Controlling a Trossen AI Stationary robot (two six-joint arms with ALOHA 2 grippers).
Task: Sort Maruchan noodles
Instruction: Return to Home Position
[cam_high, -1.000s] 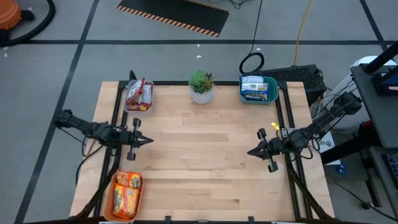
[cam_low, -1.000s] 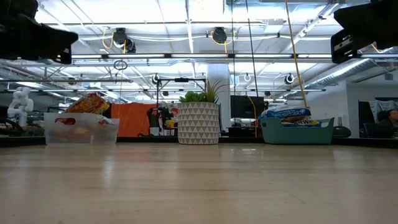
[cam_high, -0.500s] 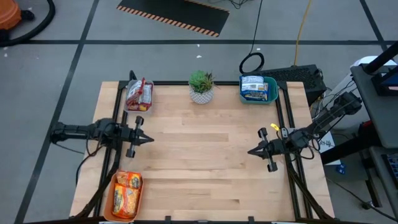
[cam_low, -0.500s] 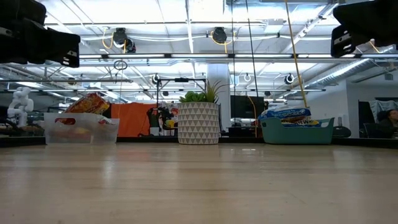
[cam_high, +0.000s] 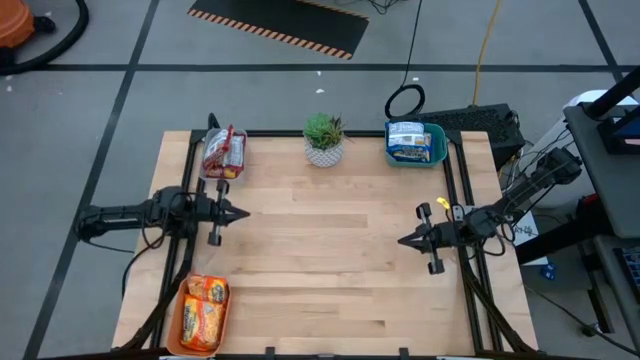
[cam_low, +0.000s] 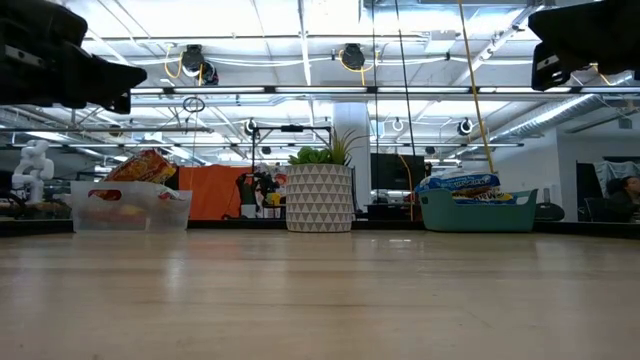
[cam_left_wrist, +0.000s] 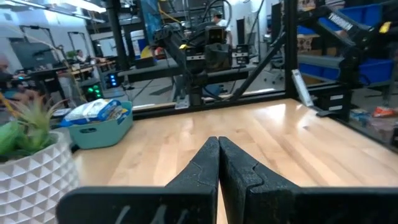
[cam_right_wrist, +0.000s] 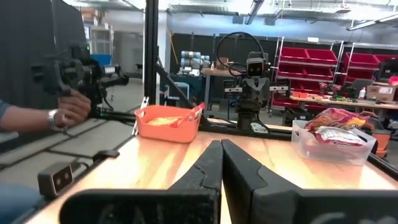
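The noodle packets are all in trays, with none loose on the bare wood. In the high view the red packets are heaped in the clear tray at the upper left. The blue-white packets fill the teal tray at the upper right. The orange packets lie in the orange tray at the lower left. A potted plant stands between the two upper trays.

Such packets probably weigh very little. Their plastic wrappers look slick and crinkly, and the dry block inside would likely crack under a hard squeeze. A sound hold would be a gentle pinch across the short width, on the firm block rather than the loose sealed ends. The topmost packet of a heap is the easiest to reach.

The worktop lies open between the arms. The left end effector hangs at the left side and the right end effector at the right side, each pointing inward. Both have their fingers pressed together and hold nothing. Sorting looks finished.
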